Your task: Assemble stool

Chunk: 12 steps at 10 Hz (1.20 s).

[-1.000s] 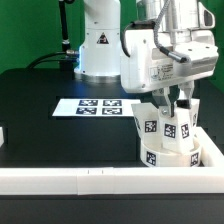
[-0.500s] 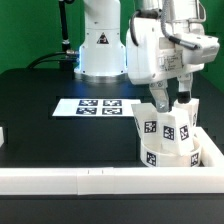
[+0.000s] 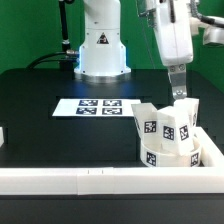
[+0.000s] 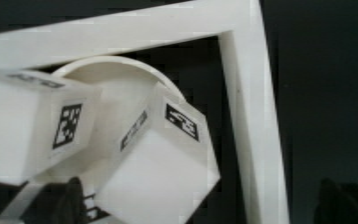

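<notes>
Lifted since a second ago: my arm has risen off the stool and turned at the wrist.

Earlier my wrist body crowded low over the parts; now my gripper [image 3: 180, 92] hangs just above the legs, fingertips near the top of the leg at the exterior view's right. My fingers are parted wide; in the wrist view only dark blurred fingertips [image 4: 55, 198] show, with nothing visibly between them. The seat disc [image 3: 166, 151] rests on the black table [image 3: 40, 115] at about four o'clock from the marker board [image 3: 98, 106], tucked in the corner of the white rail [image 3: 90, 179]. Three tagged legs [image 3: 152, 124] stand on the disc, leaning together. The wrist view shows one leg [image 4: 158, 150] tilted over the disc's curved rim [image 4: 114, 68].
</notes>
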Motion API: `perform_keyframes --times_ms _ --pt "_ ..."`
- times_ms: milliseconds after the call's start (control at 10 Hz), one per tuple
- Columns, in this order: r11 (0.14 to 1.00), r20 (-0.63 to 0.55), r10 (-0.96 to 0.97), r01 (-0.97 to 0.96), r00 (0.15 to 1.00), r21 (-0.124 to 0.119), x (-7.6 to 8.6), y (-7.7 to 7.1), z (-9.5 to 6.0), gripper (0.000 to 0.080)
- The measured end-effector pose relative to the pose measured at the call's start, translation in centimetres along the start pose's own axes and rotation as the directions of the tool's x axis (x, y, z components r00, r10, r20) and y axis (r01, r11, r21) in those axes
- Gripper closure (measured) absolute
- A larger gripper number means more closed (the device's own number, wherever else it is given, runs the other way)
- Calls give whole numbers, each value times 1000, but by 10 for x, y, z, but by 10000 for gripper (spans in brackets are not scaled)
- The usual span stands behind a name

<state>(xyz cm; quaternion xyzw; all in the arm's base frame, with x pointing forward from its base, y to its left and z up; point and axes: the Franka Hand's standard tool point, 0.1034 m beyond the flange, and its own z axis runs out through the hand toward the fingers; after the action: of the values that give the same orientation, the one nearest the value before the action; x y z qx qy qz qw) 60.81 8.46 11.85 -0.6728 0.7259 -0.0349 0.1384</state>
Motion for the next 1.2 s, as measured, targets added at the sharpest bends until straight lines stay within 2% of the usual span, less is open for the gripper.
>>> perform_keyframes --times_ms 200,300,400,600,700,1000,1200 --pt "933 -18 -361 361 932 -13 7 -4 -2 150" --pt "882 -14 -471 471 882 -18 11 -5 -1 150" --pt "780 -17 -626 625 780 -35 13 -5 0 150" --pt "594 -2 -804 802 595 -63 11 -4 0 150" --pt "568 -6 -823 821 568 -64 13 -4 0 150" --pt "267 13 -963 959 269 -90 21 -5 -1 150" --pt "-51 55 -997 994 -46 -100 26 -4 1 150"
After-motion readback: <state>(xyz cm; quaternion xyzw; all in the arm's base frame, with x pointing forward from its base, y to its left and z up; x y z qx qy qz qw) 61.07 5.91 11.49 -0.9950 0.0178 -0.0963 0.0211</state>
